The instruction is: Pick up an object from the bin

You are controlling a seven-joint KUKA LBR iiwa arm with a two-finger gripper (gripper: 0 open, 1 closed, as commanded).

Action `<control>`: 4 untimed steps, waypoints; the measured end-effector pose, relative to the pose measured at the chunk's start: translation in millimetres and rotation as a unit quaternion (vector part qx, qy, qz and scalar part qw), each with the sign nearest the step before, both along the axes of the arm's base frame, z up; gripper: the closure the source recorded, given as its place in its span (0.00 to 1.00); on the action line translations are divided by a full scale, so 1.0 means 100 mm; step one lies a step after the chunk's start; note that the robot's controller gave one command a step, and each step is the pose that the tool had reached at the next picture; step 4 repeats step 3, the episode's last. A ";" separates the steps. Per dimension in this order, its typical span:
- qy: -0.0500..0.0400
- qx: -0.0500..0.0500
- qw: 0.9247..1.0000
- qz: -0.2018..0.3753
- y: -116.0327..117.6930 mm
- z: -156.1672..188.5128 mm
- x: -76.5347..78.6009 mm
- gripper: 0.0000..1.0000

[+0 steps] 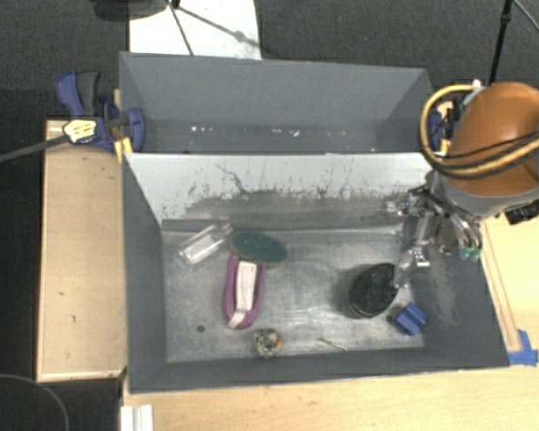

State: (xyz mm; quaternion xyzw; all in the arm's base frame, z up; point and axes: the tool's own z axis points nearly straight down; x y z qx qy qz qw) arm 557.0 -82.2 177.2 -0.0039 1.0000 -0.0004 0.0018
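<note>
Looking down into the grey metal bin (148, 277), the first thing from the left is a small clear plastic piece (204, 242). It lies near the back of the floor, tilted so its long axis rises toward the right. Just beside it on the right sits a dark green oval pad (259, 247), lying flat with its long axis running nearly left to right.

Below those two is a purple and white tube-like thing (242, 292). Its long axis runs almost front to back, with the upper end leaning a little to the right and close under the green pad. Toward the front wall, just right of its lower end, is a small round brownish bit (267, 341), apart from the rest.

Past a bare stretch of floor comes a black, roughly round lump (370, 292) in the right half of the bin, toward the front. It is so close to round that I can't make out a long axis or a way it points. The claw (405, 272) is down at this lump's upper right edge, touching it or very nearly. From here I cannot tell whether the claw is open or closed, or whether it has hold of anything.

Just beside the lump, to the lower right, lies a small blue block (408, 318), set at a slant. Above and to the right, the arm's orange cover (499, 142) hangs over the bin's right rim.
</note>
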 end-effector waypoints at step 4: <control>-0.003 -0.003 0.929 0.370 -0.14 0.38 -0.26 1.00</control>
